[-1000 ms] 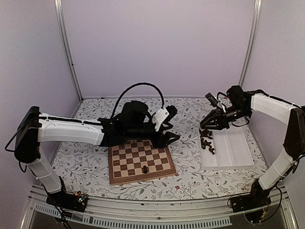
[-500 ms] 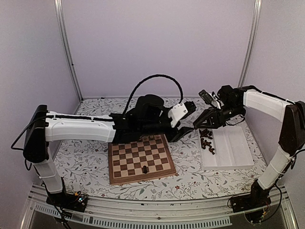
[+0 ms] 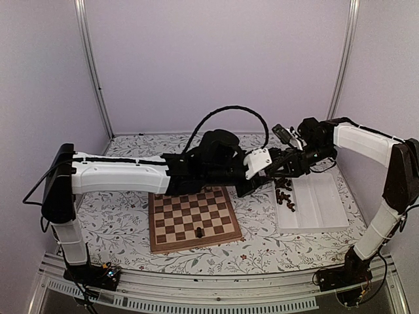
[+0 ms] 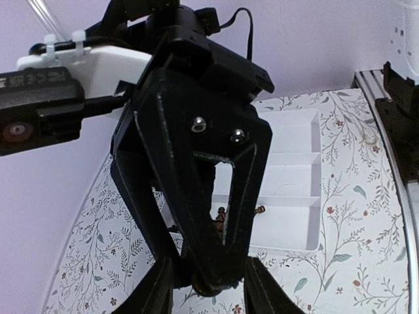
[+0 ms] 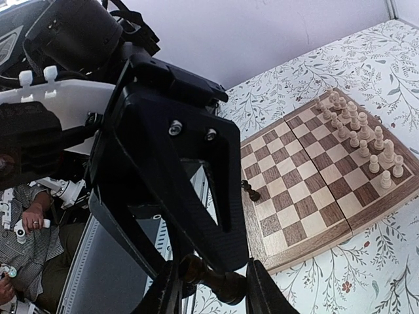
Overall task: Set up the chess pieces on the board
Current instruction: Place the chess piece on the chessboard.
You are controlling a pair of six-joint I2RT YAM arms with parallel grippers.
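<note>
My right gripper (image 3: 273, 169) (image 5: 213, 288) is shut on a dark chess piece (image 5: 219, 278) and holds it in the air between the board (image 3: 152, 226) and the tray. My left gripper (image 3: 260, 175) (image 4: 208, 288) meets it tip to tip. Its fingers stand open either side of the piece (image 4: 211, 286) with small gaps. One dark piece (image 3: 199, 231) (image 5: 249, 191) stands on the board near its front edge. Several more dark pieces (image 3: 284, 196) (image 4: 260, 210) lie in the tray's left end.
The white compartment tray (image 3: 321, 203) (image 4: 294, 196) lies right of the board. Cream chessmen (image 5: 360, 137) stand in two rows at the board's far side; in the top view my left arm hides them. The left arm stretches across above the board's back edge.
My left arm has swung right, from above the board's back corner to the right gripper. The right gripper has moved a little left from over the tray, still holding the piece.
</note>
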